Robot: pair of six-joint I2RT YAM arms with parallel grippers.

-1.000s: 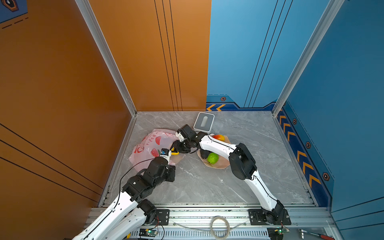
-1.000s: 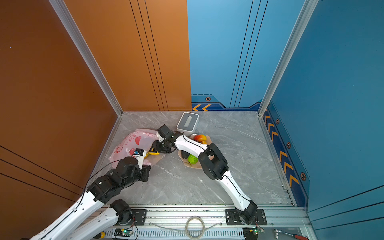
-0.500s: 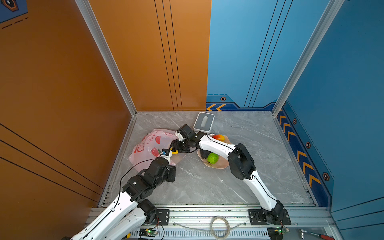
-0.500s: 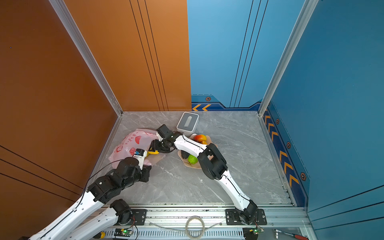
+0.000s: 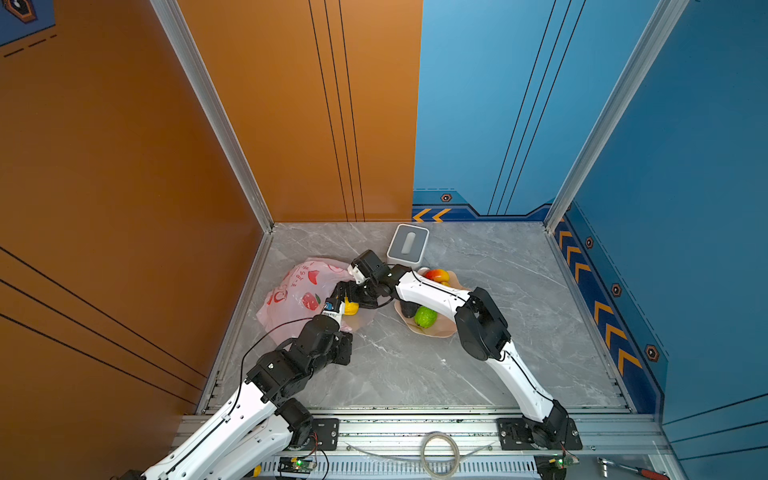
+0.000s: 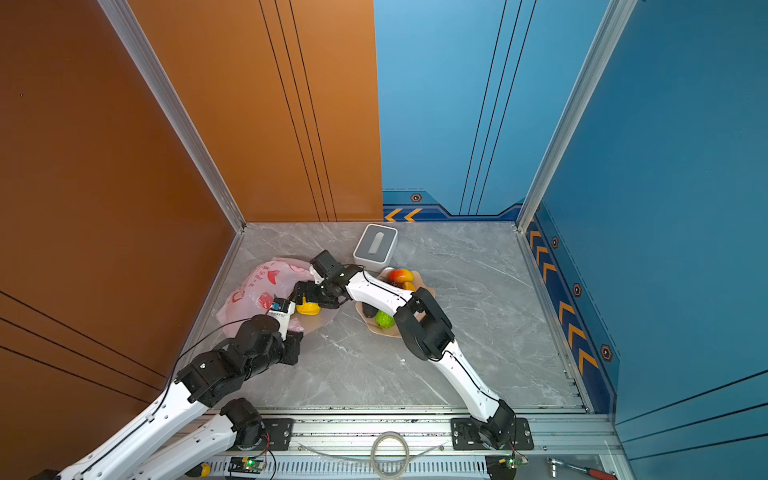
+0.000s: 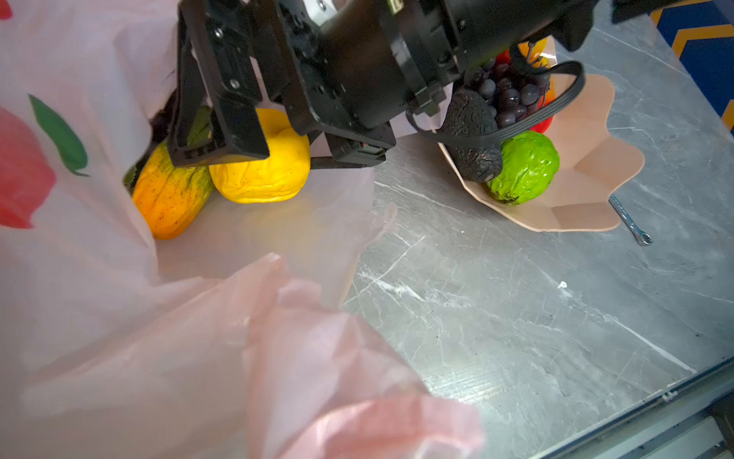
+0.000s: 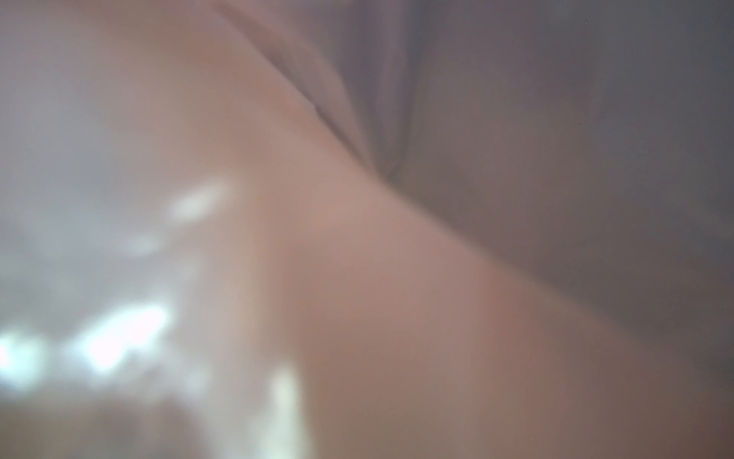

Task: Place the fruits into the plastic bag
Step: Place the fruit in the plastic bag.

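When reaching for the yellow fruit [image 7: 262, 171], lying inside the bag [image 7: 79, 254] mouth beside the orange fruit [image 7: 167, 198], expect light, squashy, apt to roll; pinch across the middle. Right fingers [image 7: 222, 131] spread open around it; left fingers [image 5: 336, 305] shut, seemingly on the limp bag rim

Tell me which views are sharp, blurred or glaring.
Right wrist view: wholly out of focus, a pinkish blur with white glare patches; left wrist view: yellow fruit sharp, nearest plastic bag fold soft; both top views: sharp, evenly lit.
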